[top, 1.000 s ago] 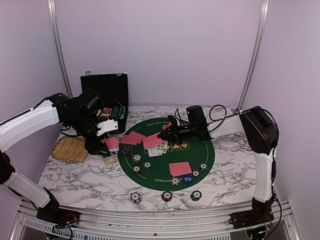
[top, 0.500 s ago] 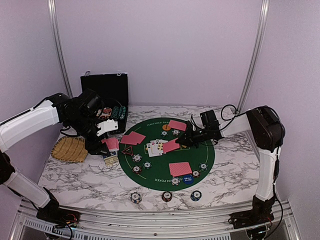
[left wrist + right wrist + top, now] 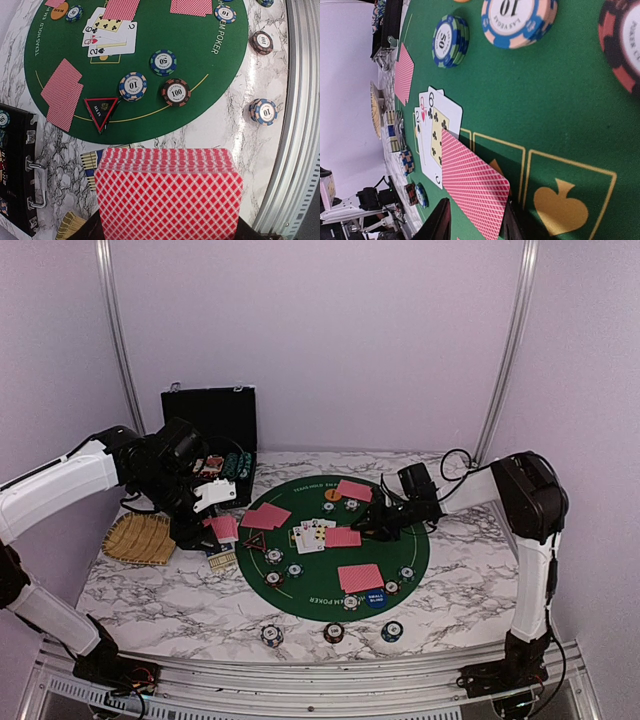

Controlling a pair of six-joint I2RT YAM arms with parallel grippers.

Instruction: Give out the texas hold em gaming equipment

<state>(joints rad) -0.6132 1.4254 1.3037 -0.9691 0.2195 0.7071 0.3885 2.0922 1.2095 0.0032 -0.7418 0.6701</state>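
My left gripper (image 3: 222, 527) is shut on a deck of red-backed cards (image 3: 167, 195), held above the marble left of the green mat (image 3: 310, 585). My right gripper (image 3: 380, 523) is low over the mat's middle. Its fingers stand parted around one red-backed card (image 3: 472, 182), which leans on one finger and partly overlaps the face-up cards (image 3: 434, 130). Pairs of red-backed cards (image 3: 265, 516) lie around the mat. So do the dark triangle (image 3: 101, 108), the orange disc (image 3: 332, 494), the blue disc (image 3: 376, 598) and chips (image 3: 175, 92). Three chips (image 3: 334, 632) sit on the marble in front.
An open black case (image 3: 212, 430) with chips stands at the back left. The woven straw tray (image 3: 140, 538) lies left of the mat. A metal rail (image 3: 300, 125) runs along the table's near edge.
My right gripper carried the card from the mat's left centre to the right and lowered it; the card now lies flatter beside the face-up cards. The left arm has not moved.
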